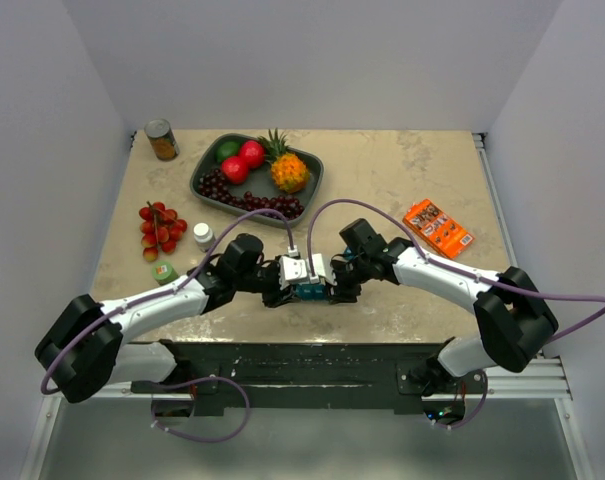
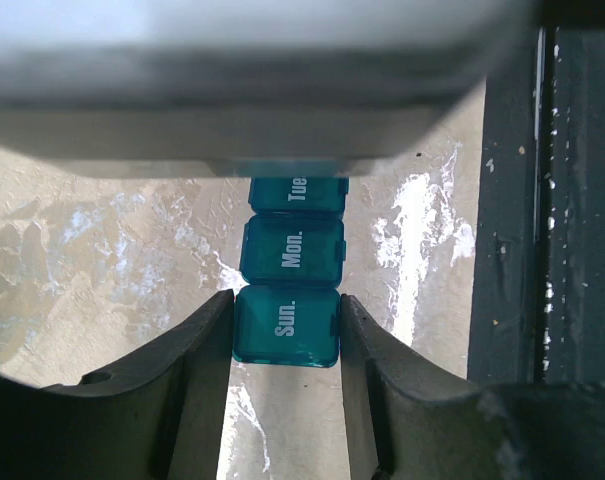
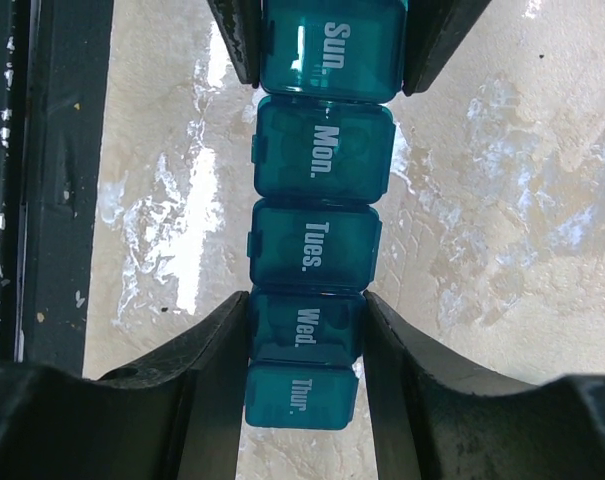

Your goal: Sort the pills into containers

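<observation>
A teal-blue strip of containers [image 1: 308, 291] lies near the table's front edge between both grippers. Its lids read Sun., Mon., Tues., Wed., Thur., all closed. In the left wrist view my left gripper [image 2: 286, 335] is shut on the Sun. cube [image 2: 286, 326], fingers on both its sides; Mon. [image 2: 291, 249] and Tue [image 2: 298, 191] run away from it under the other gripper. In the right wrist view my right gripper [image 3: 304, 330] is shut on the Wed. cube [image 3: 304, 326], with Thur. [image 3: 302, 394] nearer, and Tues. [image 3: 315, 246], Mon. [image 3: 324, 150], Sun. [image 3: 332, 47] beyond. No loose pills show.
A dark grey tray [image 1: 204, 171] of fruit stands at the back. A can [image 1: 162, 140] is at the back left. Cherry tomatoes [image 1: 160, 228], a white bottle [image 1: 203, 236] and a green bottle [image 1: 164, 271] are left. An orange packet [image 1: 438, 228] lies right. The black table edge [image 1: 312, 355] is just in front.
</observation>
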Controlling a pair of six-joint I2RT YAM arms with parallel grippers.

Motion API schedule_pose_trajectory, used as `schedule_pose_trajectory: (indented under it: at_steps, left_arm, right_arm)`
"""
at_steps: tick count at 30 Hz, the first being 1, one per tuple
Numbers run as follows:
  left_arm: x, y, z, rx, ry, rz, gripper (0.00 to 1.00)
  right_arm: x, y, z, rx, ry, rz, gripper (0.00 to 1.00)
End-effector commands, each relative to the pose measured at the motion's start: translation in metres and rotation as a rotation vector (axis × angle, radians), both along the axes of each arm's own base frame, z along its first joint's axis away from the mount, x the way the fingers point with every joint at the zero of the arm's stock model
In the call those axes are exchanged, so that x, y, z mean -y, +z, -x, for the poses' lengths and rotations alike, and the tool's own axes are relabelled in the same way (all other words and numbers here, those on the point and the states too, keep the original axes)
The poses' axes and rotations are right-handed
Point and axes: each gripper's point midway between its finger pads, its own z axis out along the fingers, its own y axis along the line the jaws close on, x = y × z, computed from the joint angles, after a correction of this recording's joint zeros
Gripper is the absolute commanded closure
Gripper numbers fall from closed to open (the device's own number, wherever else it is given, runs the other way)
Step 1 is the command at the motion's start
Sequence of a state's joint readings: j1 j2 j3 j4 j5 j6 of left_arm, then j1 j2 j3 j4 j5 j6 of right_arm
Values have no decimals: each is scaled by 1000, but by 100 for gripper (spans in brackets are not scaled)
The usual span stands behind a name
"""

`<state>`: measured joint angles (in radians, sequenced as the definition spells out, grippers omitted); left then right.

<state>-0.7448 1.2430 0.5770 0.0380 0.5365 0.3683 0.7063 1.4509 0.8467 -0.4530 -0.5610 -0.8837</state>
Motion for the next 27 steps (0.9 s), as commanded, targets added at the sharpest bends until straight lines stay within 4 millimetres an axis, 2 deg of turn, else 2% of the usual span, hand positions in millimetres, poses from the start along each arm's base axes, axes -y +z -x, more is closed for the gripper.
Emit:
schedule_pose_trajectory:
  at_steps: [1, 2, 10, 15, 16, 17, 19, 20, 27]
  left_arm:
    - [15, 31, -16, -73, 30, 91, 79]
    - [14, 35, -21, -84, 42, 102, 79]
    - [13, 32, -14, -201, 18, 129, 79]
    - [6, 32, -27, -257, 78, 131, 70]
    - [5, 33, -31, -261, 96, 137, 66]
    - [1, 35, -38, -271, 129, 146, 58]
    - [-3, 39, -42, -274, 150, 160, 53]
    - [-5, 40, -45, -273, 166, 170, 47]
    - [-9, 47, -52, -232, 220, 195, 41]
  right_arm:
    - [-8, 6, -6, 61, 16, -19, 77]
    - [-8, 7, -6, 65, 17, -21, 78]
    - [-8, 6, -7, 73, 14, -17, 78]
    - [-7, 5, -9, 75, 8, -12, 78]
    - [-7, 5, -8, 76, 10, -11, 78]
    - [-7, 5, -9, 76, 8, -13, 78]
    - [-7, 4, -8, 68, 10, -10, 78]
    - [-7, 4, -7, 68, 14, -10, 78]
    - [-8, 3, -5, 54, 20, -11, 78]
